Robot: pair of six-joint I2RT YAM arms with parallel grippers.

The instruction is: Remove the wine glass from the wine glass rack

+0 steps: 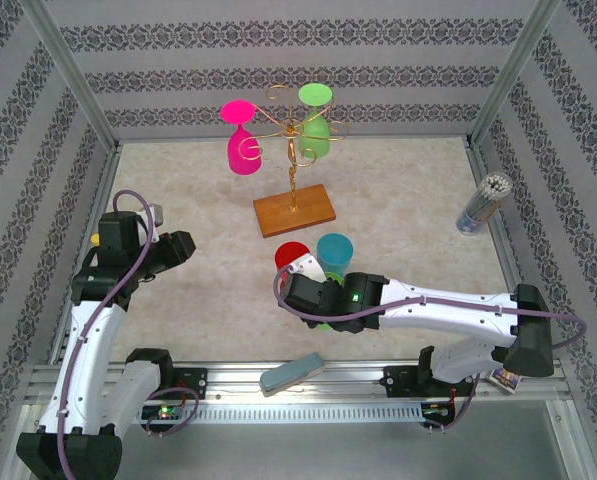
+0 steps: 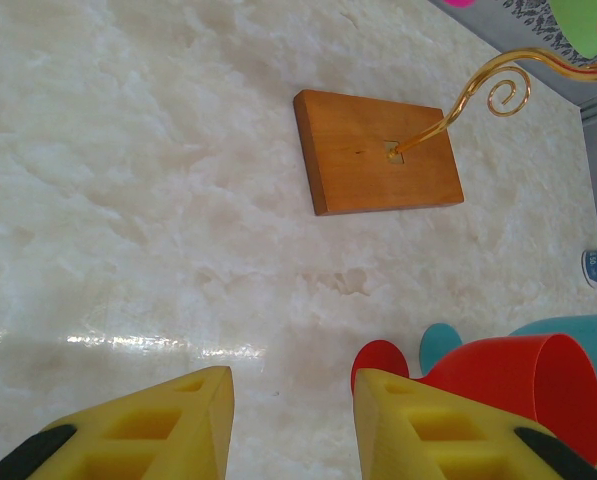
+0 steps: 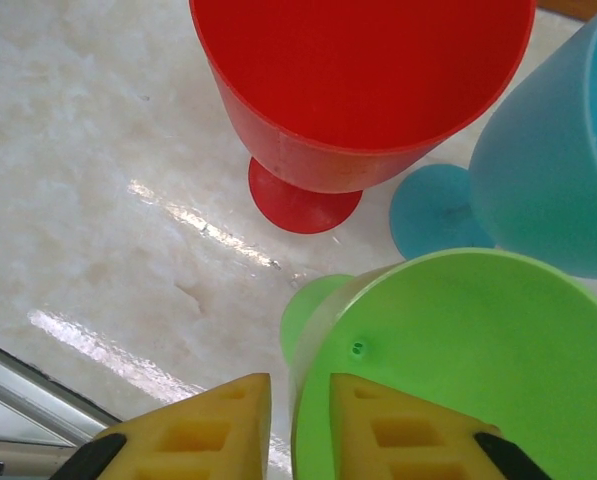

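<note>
Pale marbled table [image 1: 178, 190], patterned walls [image 1: 278, 60] round it. Your L gripper [image 2: 293, 385] hung open over bare top, nothing btwn its pads. Rack [image 1: 294, 150] stood centre-back, its top cut off in L wrist view. Pink glass [image 1: 242, 140] and hung green glass [image 1: 315, 125] hung on it bowl-down, stems vertical. R gripper [image 3: 298, 385] sat slightly open astride the standing green glass [image 3: 458, 360] rim.
</note>
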